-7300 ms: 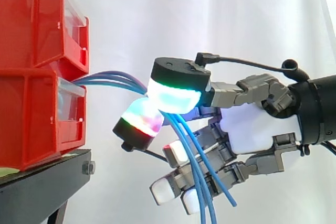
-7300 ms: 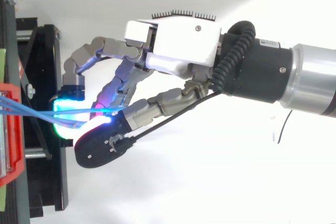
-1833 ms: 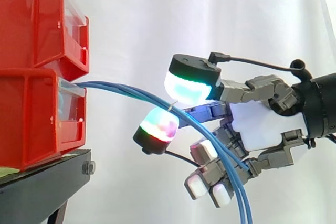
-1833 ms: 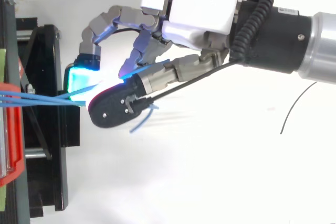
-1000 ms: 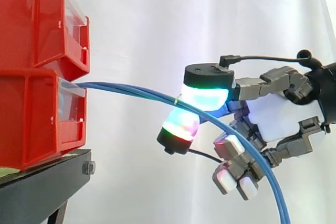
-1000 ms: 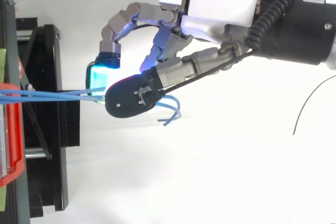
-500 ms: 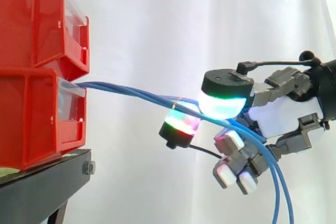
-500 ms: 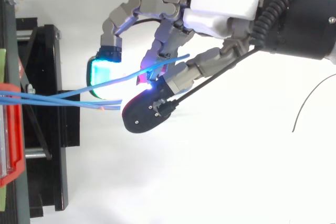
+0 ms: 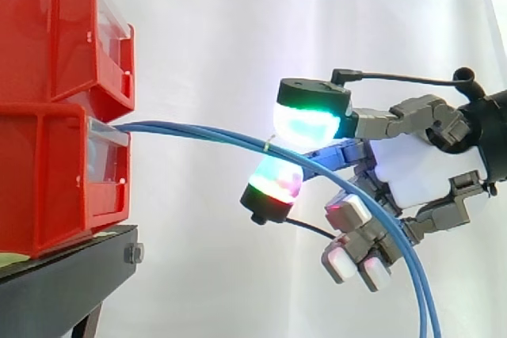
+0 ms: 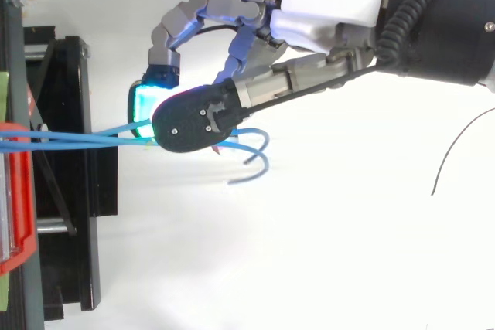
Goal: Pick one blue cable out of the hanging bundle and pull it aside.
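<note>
Where thin blue cables [image 9: 198, 133] arc from red bin [image 9: 47, 172] | hand [image 9: 412, 173] pinches them; pads [image 9: 305, 126] rounded

Two bins are stacked on the left, the upper bin [image 9: 55, 29] on the lower bin [image 9: 47, 180], and both sit on a stand [image 9: 63, 275]. A curtain [image 9: 222, 37] hangs behind. The cables [image 9: 190, 132] come out of the front of the lower bin, run to the right and then drop down. The hand [image 9: 420, 168] is on the right, well apart from the bins. The cables are nipped between two of its pads [image 9: 307, 124], one above and one below.
</note>
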